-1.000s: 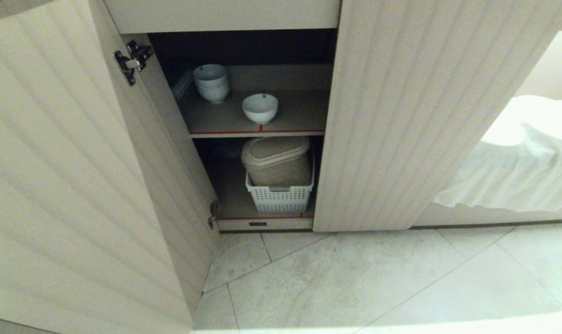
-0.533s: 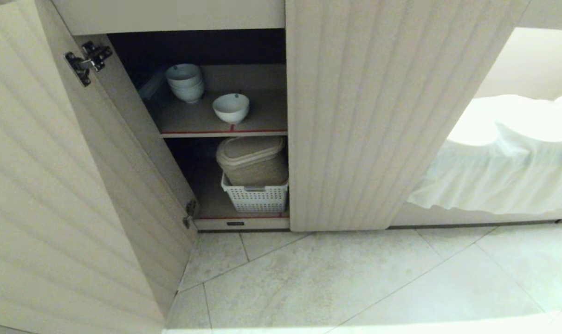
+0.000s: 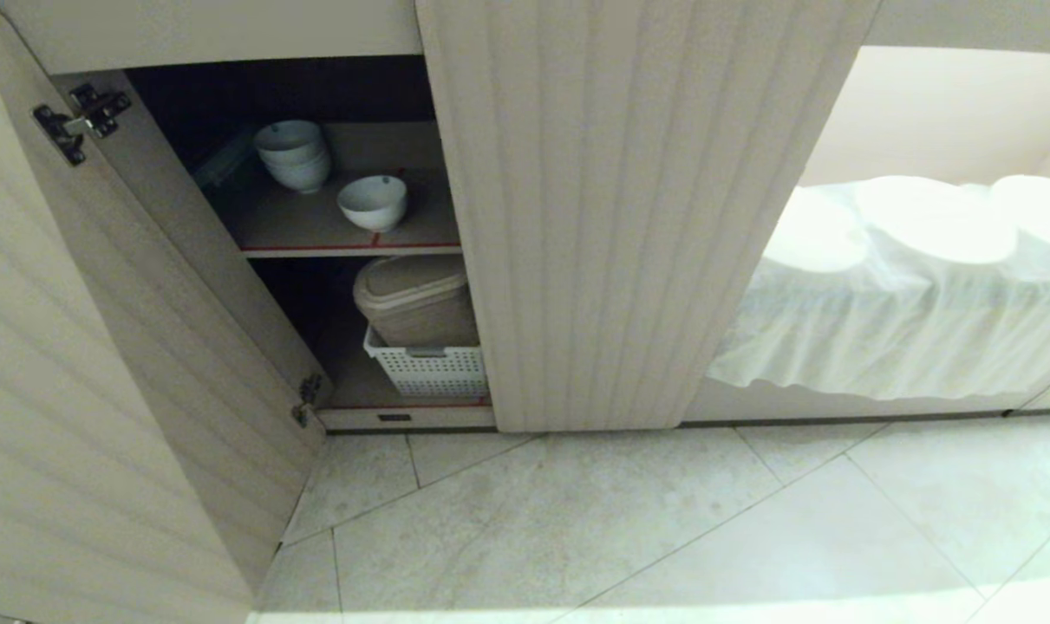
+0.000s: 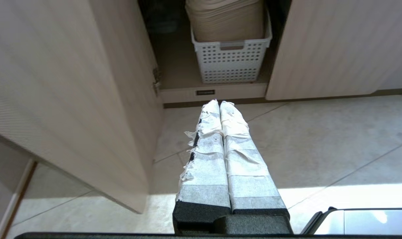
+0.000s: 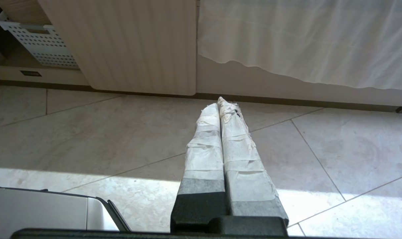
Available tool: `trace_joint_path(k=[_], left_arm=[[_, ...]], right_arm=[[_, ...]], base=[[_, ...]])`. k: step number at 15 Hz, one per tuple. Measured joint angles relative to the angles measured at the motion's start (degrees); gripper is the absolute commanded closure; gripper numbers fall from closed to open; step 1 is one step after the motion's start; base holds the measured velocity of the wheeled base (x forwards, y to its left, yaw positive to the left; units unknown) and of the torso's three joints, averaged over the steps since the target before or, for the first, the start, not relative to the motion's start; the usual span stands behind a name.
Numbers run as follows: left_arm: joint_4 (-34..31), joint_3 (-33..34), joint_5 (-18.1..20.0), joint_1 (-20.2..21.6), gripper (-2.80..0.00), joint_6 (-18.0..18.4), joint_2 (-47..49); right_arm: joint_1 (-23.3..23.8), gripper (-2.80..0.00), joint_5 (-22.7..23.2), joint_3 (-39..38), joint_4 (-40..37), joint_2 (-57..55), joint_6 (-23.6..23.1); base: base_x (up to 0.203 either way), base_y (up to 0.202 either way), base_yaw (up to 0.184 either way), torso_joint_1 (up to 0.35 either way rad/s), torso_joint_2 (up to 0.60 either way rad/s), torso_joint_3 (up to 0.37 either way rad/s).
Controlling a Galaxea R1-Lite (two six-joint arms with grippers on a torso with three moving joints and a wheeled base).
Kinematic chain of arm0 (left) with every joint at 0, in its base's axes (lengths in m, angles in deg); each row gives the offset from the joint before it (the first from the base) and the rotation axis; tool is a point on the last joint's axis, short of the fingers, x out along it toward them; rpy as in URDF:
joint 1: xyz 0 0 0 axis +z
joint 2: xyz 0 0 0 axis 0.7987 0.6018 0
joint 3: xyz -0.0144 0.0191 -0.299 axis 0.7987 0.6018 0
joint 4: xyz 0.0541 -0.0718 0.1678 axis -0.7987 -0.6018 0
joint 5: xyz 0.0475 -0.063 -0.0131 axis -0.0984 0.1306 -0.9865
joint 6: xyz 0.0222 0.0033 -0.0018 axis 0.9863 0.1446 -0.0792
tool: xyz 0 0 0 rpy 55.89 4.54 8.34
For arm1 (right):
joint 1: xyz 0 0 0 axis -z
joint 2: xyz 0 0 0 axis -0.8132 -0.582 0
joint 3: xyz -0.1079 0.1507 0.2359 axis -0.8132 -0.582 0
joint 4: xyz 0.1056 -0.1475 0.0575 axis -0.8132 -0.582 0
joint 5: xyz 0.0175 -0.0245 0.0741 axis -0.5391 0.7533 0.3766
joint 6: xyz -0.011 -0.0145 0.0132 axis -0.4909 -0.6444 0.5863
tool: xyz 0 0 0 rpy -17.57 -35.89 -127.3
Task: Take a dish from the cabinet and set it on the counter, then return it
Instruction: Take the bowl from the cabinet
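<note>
Left of the low pale beige cabinet (image 3: 629, 217) with vertically fluted fronts: its left door (image 3: 74, 390), swung wide and cut off by the frame edge, dark metal hinge (image 3: 81, 121) showing near the top.

Inside the cabinet, upper shelf edged with a red stripe (image 3: 351, 250): stack of white glossy bowls (image 3: 292, 156) toward the back left, its rear lost in shadow. Just right of and in front of that stack, standing apart from it, upright near the shelf's front edge: small round white deep dish (image 3: 372, 202). Right part of the shelf hidden behind the closed right door.

Inside the cabinet, lower shelf: beige lidded bin (image 3: 416, 299) sitting in a white perforated plastic basket (image 3: 429, 371), both partly covered by the same closed door. Right of the cabinet: white draped cloth (image 3: 906, 303), rounded shapes beneath it too washed out to identify.

Seen only from the head: dish and bowl stack. Neither gripper visible there.

Seen only from the left wrist: left gripper (image 4: 219, 103) over pale floor tiles (image 4: 320, 139) before the cabinet's opening, white-taped fingers pressed together, empty. Basket close ahead, bin cropped at the top, upper shelf out of frame.

Seen only from the right wrist: right gripper (image 5: 222, 101) before the cabinet's closed door, taped fingers likewise clenched on nothing. Much of the basket's front visible.
</note>
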Motion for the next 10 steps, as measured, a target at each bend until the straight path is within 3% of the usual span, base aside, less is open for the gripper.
trace_joint_path(k=[10], left_arm=[[0.0,0.0,0.0,0.0,0.00,-0.1,0.0]], right_arm=[[0.0,0.00,0.0,0.0,0.0,0.0,0.0]], base=[[0.000,0.000,0.000,0.000,0.00,0.000]])
